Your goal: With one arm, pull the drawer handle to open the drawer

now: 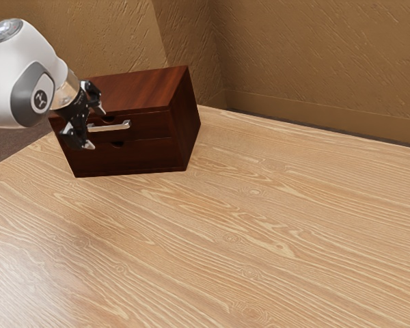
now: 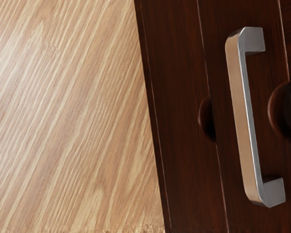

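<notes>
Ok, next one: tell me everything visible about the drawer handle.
The handle is a silver, metal-looking bar with squared corners and two short legs, fixed to the front of the upper drawer of a dark wooden cabinet. It lies level, standing off the front. The drawer looks shut. The open gripper is at its end toward the exterior view's left; contact is unclear.

The cabinet is dark reddish-brown wood, its handle silver; the table shows pale, wavy grain; the walls are tan, the arm white and grey
</notes>
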Robot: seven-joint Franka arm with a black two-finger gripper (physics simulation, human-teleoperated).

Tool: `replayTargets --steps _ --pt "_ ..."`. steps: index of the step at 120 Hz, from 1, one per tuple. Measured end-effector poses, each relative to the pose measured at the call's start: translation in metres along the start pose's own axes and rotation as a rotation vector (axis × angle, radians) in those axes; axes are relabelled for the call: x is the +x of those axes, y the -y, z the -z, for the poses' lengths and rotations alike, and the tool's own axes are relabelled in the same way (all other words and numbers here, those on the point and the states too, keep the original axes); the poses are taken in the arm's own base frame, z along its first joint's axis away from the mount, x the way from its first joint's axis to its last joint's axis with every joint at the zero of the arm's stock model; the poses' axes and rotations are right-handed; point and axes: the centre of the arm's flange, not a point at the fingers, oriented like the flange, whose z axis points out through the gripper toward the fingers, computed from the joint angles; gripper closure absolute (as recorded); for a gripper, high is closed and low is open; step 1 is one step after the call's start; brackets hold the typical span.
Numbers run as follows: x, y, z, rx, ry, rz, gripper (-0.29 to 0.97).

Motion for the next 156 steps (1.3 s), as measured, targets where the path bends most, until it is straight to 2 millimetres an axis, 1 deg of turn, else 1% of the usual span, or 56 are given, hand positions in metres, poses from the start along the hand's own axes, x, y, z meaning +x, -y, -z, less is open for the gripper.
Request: replayTargets --steps 8,15,33,55,68,84,101,112,120,142,156 --pt "-0.009 -0.003 -0.005 -0.005 0.007 -0.006 0.00" --pt "-0.011 -0.006 -0.007 -0.011 0.008 -0.005 0.00" --pt "0.004 -0.010 -0.017 -0.013 0.003 0.028 0.00" --pt "0.000 -0.015 -0.028 -0.012 0.006 0.031 0.00" --pt "0.008 -0.015 -0.032 -0.011 0.001 0.044 0.00" --pt "0.012 -0.020 -0.041 -0.011 -0.001 0.055 0.00" --pt "0.013 -0.024 -0.045 -0.013 -0.001 0.060 0.00" --pt "0.021 -0.023 -0.048 -0.011 -0.005 0.072 0.00" --pt "0.023 -0.025 -0.051 -0.010 -0.005 0.075 0.00" --pt "0.030 -0.034 -0.066 -0.009 -0.016 0.085 0.00" --pt "0.032 -0.039 -0.071 -0.013 -0.016 0.090 0.00"
